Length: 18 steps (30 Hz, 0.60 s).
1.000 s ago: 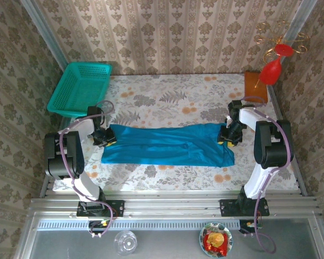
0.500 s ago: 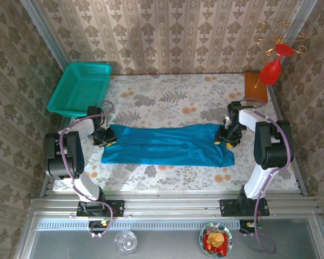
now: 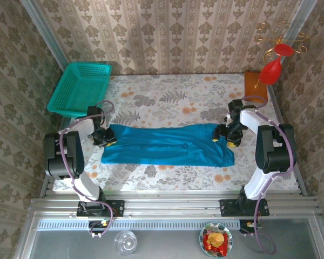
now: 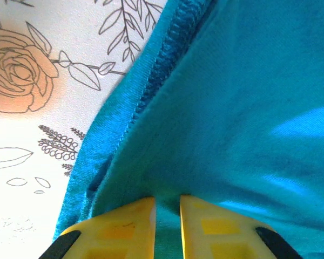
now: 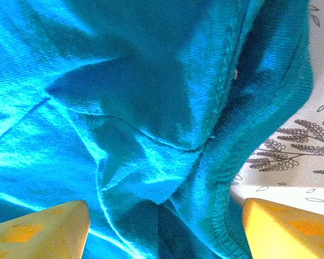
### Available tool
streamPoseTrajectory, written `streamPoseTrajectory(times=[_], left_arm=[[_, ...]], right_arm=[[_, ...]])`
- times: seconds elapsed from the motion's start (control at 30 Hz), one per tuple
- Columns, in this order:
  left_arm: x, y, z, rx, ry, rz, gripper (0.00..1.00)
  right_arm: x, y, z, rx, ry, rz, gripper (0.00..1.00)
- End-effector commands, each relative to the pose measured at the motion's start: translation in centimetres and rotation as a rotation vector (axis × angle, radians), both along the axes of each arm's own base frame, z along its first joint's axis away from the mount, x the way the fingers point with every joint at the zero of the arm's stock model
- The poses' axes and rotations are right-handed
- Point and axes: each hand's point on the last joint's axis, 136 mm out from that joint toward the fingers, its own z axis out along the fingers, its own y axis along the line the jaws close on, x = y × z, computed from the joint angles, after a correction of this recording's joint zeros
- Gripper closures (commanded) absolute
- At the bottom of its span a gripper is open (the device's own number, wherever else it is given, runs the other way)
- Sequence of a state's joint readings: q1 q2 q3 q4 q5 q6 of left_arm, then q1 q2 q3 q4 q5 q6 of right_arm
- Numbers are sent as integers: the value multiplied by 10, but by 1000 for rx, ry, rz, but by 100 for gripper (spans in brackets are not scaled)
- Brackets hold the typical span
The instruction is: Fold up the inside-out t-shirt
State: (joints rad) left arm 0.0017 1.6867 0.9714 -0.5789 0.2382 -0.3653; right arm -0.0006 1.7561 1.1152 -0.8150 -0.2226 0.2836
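Left hand (image 4: pixel 167 206) pinching t-shirt (image 3: pixel 167 144) | right hand (image 5: pixel 162 216) wide open above it

Free table (image 3: pixel 167 100) behind t-shirt (image 3: pixel 167 145); basket (image 3: pixel 78 86) far left, brown board (image 3: pixel 255 86) far right

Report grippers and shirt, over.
Left gripper shut on t-shirt, left end. Right gripper open over its right end. Cloth flat, long band. Basket apart, far left.

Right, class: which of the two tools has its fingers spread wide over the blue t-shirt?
The right tool: its yellow fingers stand far apart over the t-shirt, whereas the left tool pinches the cloth.
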Motion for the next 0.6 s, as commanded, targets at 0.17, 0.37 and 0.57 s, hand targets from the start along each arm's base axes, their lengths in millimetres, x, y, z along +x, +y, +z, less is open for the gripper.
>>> streamPoseTrajectory(times=[0.17,0.37,0.57], left_arm=[[-3,5,4,10,-2,-6,79],[-4,6,5,12,0,-4,79],[-3,6,13,10,-34,-1,79]], right_arm=[[-10,11,-18,33,74,32,33],[-8,11,-14,24,60,30,55],[-7,9,-7,9,44,33,80]])
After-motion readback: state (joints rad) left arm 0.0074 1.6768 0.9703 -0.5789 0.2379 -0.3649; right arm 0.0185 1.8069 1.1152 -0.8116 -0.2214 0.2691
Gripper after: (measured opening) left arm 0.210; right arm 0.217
